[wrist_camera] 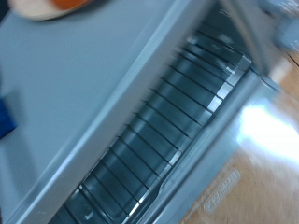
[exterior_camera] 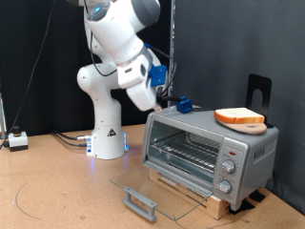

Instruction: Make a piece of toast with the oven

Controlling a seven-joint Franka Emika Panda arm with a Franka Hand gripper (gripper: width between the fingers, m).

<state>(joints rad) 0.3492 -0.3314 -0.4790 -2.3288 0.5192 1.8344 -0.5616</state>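
The silver oven (exterior_camera: 205, 143) stands on a wooden slatted base at the exterior view's right. Its glass door (exterior_camera: 157, 183) is dropped open and the wire rack (exterior_camera: 186, 148) inside is bare. The piece of toast (exterior_camera: 238, 116) lies on a round wooden plate (exterior_camera: 250, 127) on top of the oven. My gripper (exterior_camera: 164, 99) hangs just above the oven's top corner on the exterior view's left, empty, beside a small blue object (exterior_camera: 183, 103). In the blurred wrist view I see the oven's grey top (wrist_camera: 84, 84), the rack (wrist_camera: 168, 126) and an edge of the toast (wrist_camera: 51, 6). The fingers do not show there.
The robot's white base (exterior_camera: 107, 134) stands on the wooden table (exterior_camera: 57, 181) to the exterior view's left of the oven. The door handle (exterior_camera: 140, 201) juts out low in front. A small white box (exterior_camera: 17, 140) with cables sits at the far left. A black stand (exterior_camera: 259, 91) rises behind the oven.
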